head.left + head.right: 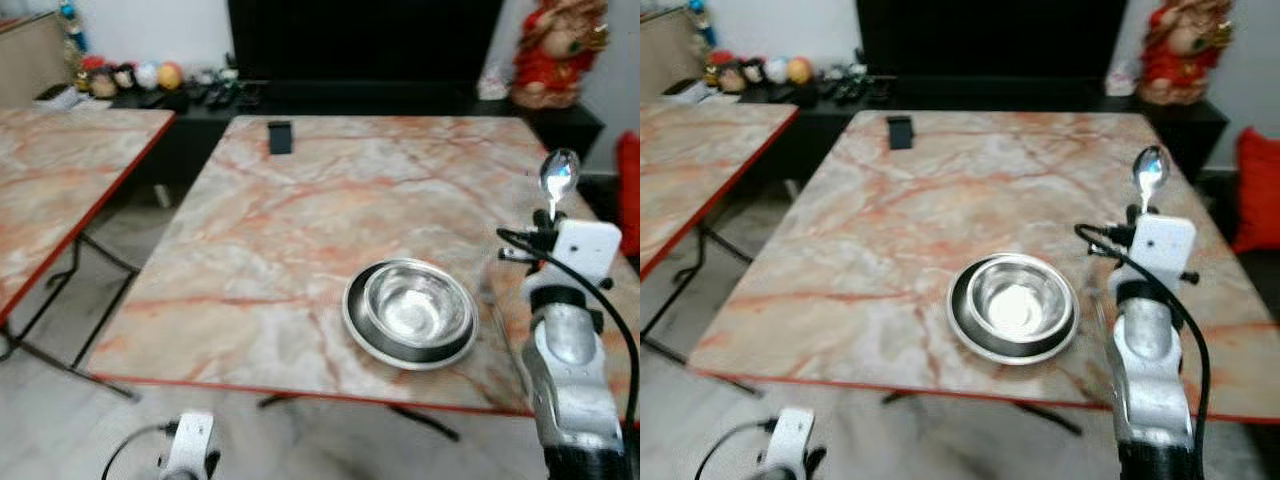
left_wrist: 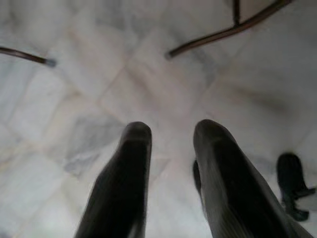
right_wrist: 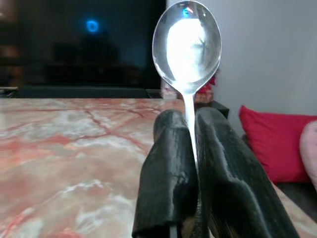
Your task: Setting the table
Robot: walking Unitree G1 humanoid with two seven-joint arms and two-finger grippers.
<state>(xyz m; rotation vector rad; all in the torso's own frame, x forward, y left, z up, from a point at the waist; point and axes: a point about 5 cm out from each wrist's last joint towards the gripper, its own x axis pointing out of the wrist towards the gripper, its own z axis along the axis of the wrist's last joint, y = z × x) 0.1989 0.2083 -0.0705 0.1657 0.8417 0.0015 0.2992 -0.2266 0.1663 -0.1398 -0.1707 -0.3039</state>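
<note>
Spoon handle hidden between right gripper fingers. Second table cut off at left edge. Left gripper blurred. Small figures on far shelf too blurred to identify.

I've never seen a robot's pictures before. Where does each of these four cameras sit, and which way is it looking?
Left eye view: on the head, looking down at the marble table; right arm at right.
Right eye view: beside it, same scene, showing the steel bowl on its plate.
Left wrist view: on the hanging left arm, facing the floor past the open left gripper.
Right wrist view: along the right gripper clamping an upright spoon, also visible from the head.
</note>
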